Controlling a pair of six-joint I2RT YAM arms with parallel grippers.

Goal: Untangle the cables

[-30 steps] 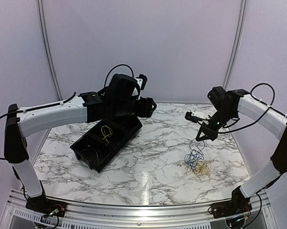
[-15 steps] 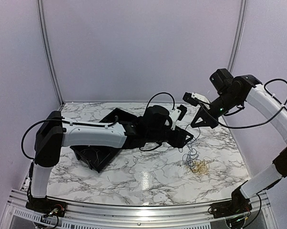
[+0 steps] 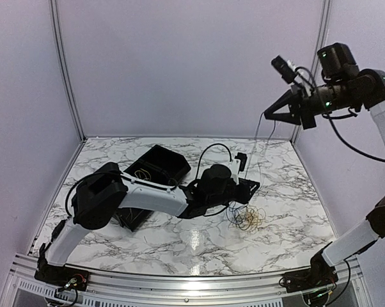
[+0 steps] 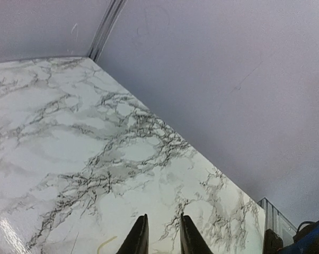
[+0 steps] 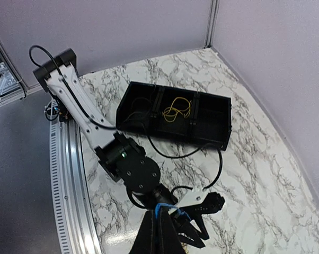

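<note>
My right tool (image 3: 268, 114) is held high, tips pressed together on a blue cable (image 5: 159, 208) that hangs down to the tangle of cables (image 3: 247, 219) on the worktop (image 3: 288, 198). My left tool (image 3: 250, 187) sits low, just beside the tangle, tips slightly apart and gripping nothing.

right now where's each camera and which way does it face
Top external: fixed above and behind the bases, looking down on the white marble table; both arms show, left gripper by the tangle of thin coloured cables, right gripper raised.
Left wrist: low over the table, facing the pale wall; only its two fingertips show.
Right wrist: high up, looking down on left arm and black compartment tray; its fingers pinch a blue strand.
Shared: top external and right wrist both show tray and left arm.
</note>
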